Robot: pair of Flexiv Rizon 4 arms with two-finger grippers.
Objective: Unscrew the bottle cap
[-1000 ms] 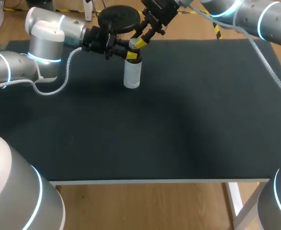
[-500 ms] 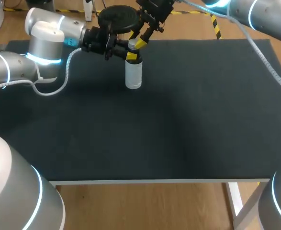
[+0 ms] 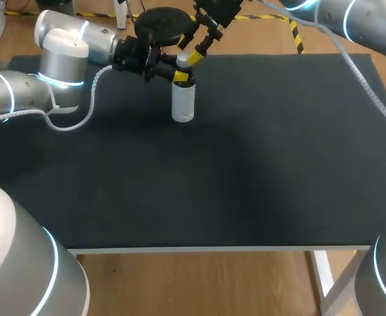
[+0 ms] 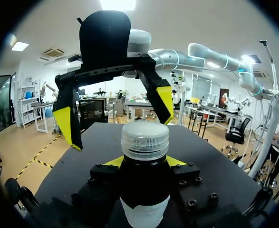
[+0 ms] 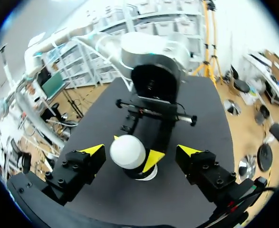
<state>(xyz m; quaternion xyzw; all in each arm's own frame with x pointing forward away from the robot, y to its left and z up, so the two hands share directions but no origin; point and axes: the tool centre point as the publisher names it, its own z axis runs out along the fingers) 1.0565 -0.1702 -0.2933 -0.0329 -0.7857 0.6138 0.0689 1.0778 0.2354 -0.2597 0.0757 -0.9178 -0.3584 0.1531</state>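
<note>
Since a second ago, the right gripper (image 3: pixel 190 55) has drawn slightly up and back from the cap (image 3: pixel 182 61), toward the far edge of the surface (image 3: pixel 258 171). The bottle (image 3: pixel 183 104) and the left gripper (image 3: pixel 178 76) sit almost where they were.

Seen from the head view, a small bottle stands upright on the dark surface, in its far part and left of the middle. It has a pale body, a dark band at the shoulder and a white cap. The left arm (image 3: pixel 61 59) comes in from the left, lying low. Its gripper is clamped on the bottle at the dark band just under the cap, with a yellow-tipped finger on each side. The right arm (image 3: pixel 350 20) comes in from the far right corner and reaches past the middle. Its gripper hangs tilted, just above and behind the cap.

Seen from the left wrist, the bottle fills the space between this gripper's fingers, and a yellow tip shows at either side of the dark neck. The ribbed white cap sits on the neck. The right gripper hangs above it with its fingers spread wide, one yellow tip off to each side of the cap, neither touching it.

Seen from the right wrist, the round white top of the cap lies between this gripper's two spread fingers, with a clear gap on both sides. Under the cap, the left gripper's yellow tips press against the bottle, and the left arm stretches away ahead.
</note>
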